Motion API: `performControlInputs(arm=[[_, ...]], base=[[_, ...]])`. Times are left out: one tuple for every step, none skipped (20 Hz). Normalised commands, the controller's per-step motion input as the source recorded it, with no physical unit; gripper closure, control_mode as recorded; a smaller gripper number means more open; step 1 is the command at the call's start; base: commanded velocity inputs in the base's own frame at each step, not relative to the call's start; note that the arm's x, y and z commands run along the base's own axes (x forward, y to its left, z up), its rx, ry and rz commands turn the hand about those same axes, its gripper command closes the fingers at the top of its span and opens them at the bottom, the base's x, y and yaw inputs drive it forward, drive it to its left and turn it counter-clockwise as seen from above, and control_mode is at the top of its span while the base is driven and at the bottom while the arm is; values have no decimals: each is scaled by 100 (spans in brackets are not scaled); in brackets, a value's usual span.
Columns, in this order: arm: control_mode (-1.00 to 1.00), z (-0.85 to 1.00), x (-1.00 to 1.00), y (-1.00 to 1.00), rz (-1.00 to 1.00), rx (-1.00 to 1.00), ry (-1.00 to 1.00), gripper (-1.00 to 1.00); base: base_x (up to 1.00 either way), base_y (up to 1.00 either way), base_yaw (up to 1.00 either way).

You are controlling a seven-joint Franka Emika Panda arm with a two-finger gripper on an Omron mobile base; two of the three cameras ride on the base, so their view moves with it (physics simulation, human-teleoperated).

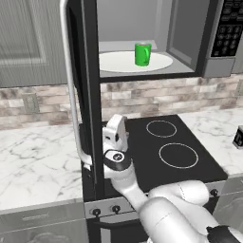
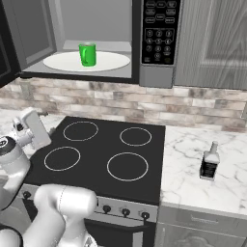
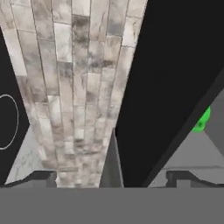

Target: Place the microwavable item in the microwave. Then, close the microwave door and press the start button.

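Observation:
The bright green mug [image 1: 142, 54] [image 2: 88, 54] stands upright on the white turntable plate [image 1: 116, 63] [image 2: 65, 61] inside the microwave [image 1: 216, 66] [image 2: 157, 75]. A sliver of the mug [image 3: 201, 119] shows at the right of the hand view. The microwave door [image 1: 91, 95] [image 3: 175, 65] is swung wide open to the left, its silver bar handle [image 1: 71, 85] facing outward. My gripper [image 1: 115, 130] [image 2: 34, 126] [image 3: 113, 177] sits low beside the door's bottom corner, over the stove's left edge. It is open and empty, with nothing between its spread fingertips [image 3: 43, 177].
A black cooktop [image 1: 166, 142] [image 2: 106, 154] with ring burners lies below the microwave. A small dark bottle with a white label [image 2: 209, 164] [image 1: 238, 136] stands on the marble counter [image 2: 207, 193] at the right. A brick backsplash [image 1: 142, 95] runs behind. The keypad panel [image 2: 159, 31] is right of the cavity.

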Motion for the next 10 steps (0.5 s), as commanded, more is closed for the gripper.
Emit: performControlInputs(arm=[[-100, -13, -7, 100, -10, -36, 0, -100], [-100, -7, -11, 100, -12, -35, 0, -100], [-100, 0, -54, 74, -19, -31, 0, -100], [-100, 4, -46, 76, -21, -31, 0, -100], [-100, 17, -44, 86, -22, -31, 0, -100], [-100, 54, -55, 74, -24, -31, -4, -100], [-100, 46, -35, 86, -23, -31, 0, -100], [-100, 54, -23, 92, -24, -31, 0, -100], [-100, 59, -24, 89, -24, -31, 0, -100], [-100, 32, -5, 94, -22, -32, 0, -100]], base=[[0, 0, 0], [0, 0, 0], [0, 0, 0], [0, 0, 0], [0, 0, 0], [0, 0, 0], [0, 0, 0], [0, 0, 0], [0, 0, 0], [0, 0, 0]])
